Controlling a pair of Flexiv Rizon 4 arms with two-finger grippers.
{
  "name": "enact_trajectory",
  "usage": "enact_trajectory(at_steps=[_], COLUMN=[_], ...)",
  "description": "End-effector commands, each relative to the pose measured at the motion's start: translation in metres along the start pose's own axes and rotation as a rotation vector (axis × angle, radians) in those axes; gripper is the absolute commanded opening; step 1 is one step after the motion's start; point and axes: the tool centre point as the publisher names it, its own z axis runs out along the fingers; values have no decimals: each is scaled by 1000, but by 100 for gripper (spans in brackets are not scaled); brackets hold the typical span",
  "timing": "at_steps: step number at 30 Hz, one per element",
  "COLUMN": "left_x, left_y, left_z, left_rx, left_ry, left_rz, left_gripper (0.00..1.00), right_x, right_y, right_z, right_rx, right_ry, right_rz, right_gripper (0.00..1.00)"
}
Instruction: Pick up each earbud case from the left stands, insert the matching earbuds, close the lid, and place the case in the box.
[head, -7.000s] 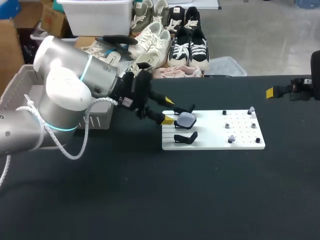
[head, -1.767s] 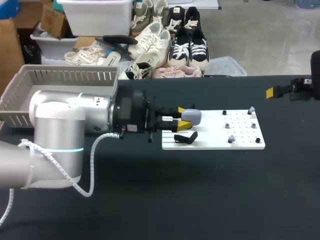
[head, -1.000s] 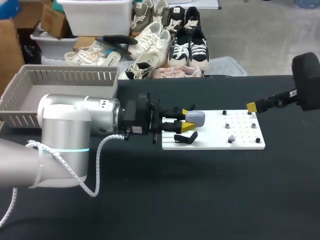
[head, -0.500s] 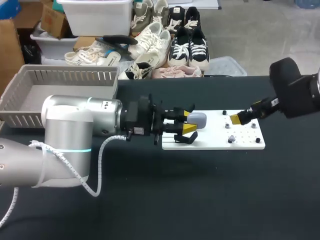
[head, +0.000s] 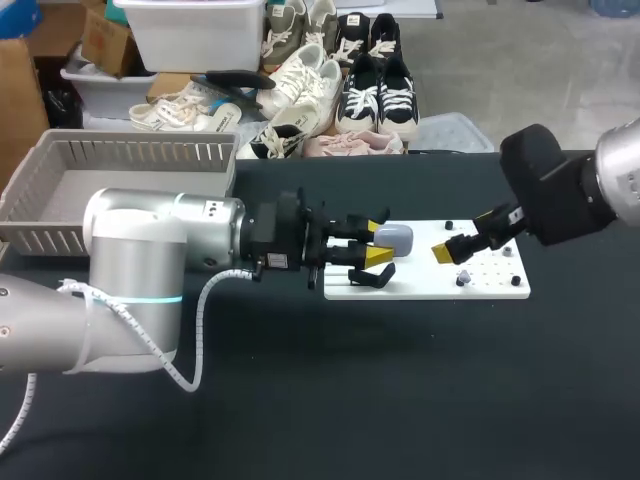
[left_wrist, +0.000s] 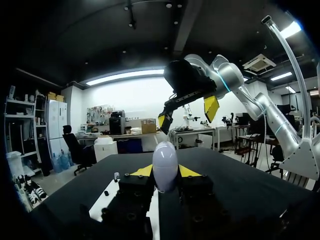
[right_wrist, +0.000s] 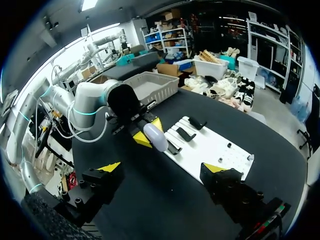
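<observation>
A pale grey earbud case (head: 393, 238) hangs just above the left end of the white board (head: 485, 290). My left gripper (head: 379, 243) is shut on it from two sides. In the left wrist view the case (left_wrist: 165, 166) stands on end between the yellow tips. My right gripper (head: 462, 244) is open over the middle of the board, a short way right of the case. It shows ahead of the case in the left wrist view, right gripper (left_wrist: 187, 114). In the right wrist view the case (right_wrist: 156, 137) lies ahead of my open right gripper (right_wrist: 162, 167). Small earbuds (head: 462, 278) sit on the board's pegs.
Three empty black stands (head: 370, 275) are on the board's left end, under and beside the case. A grey slatted basket (head: 120, 185) stands at the table's back left, behind my left arm. Bare black tabletop (head: 400, 400) lies in front of the board.
My right arm has swung in from the right edge, over the board and towards the case. The left arm has gripped the case and lifted it.
</observation>
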Motion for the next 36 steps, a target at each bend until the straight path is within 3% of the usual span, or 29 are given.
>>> enact_trajectory(at_steps=[1, 36], left_x=[1, 1], left_y=[2, 2], left_z=[0, 0], left_rx=[3, 3], left_ry=[-2, -2], left_rz=[0, 0], left_gripper=[0, 0], right_x=[-5, -20], right_y=[6, -6], right_z=[8, 58], right_rx=[77, 101], right_ry=[17, 127], right_rz=[-1, 30], right_gripper=[100, 100])
